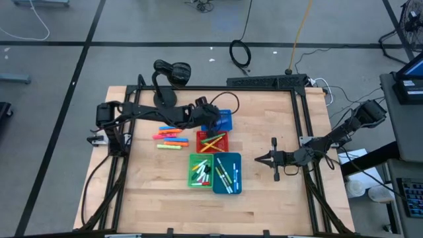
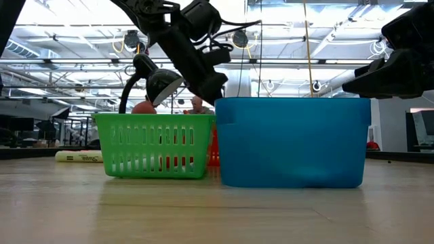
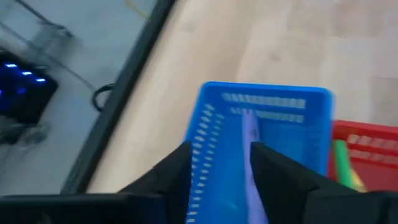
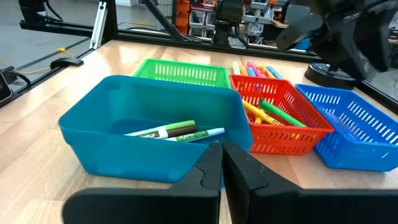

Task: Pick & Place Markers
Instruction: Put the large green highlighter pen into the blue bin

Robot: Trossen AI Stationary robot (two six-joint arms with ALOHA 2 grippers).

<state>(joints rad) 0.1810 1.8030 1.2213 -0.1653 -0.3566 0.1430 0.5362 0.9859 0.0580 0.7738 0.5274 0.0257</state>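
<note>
Loose orange, pink and yellow markers (image 1: pixel 170 135) lie flat on the table left of the bins; one yellow marker (image 2: pixel 78 156) shows in the low view. More markers lie in the red basket (image 1: pixel 213 141), the green basket (image 1: pixel 200 170) and the teal bin (image 1: pixel 227 173). My left gripper (image 1: pixel 210 114) hangs over the blue basket (image 3: pixel 264 134), open, with a pale purple marker (image 3: pixel 250 149) between its fingers, close beside one finger (image 3: pixel 280 177). My right gripper (image 1: pixel 259 158) waits shut, right of the teal bin (image 4: pixel 155 130). My left gripper has the purple marker (image 3: pixel 252 186) running lengthwise between its spread fingers, over the inside of the blue basket. The marker runs close along one finger and stands well apart from the other. Whether that finger touches it, I cannot tell.
The four bins stand tightly together at the table's middle: blue (image 1: pixel 221 121) farthest, red below it, green and teal side by side nearest. A black desk lamp (image 1: pixel 168 79) stands at the far edge. A black frame (image 1: pixel 301 119) borders the table. Bare wood lies right and near.
</note>
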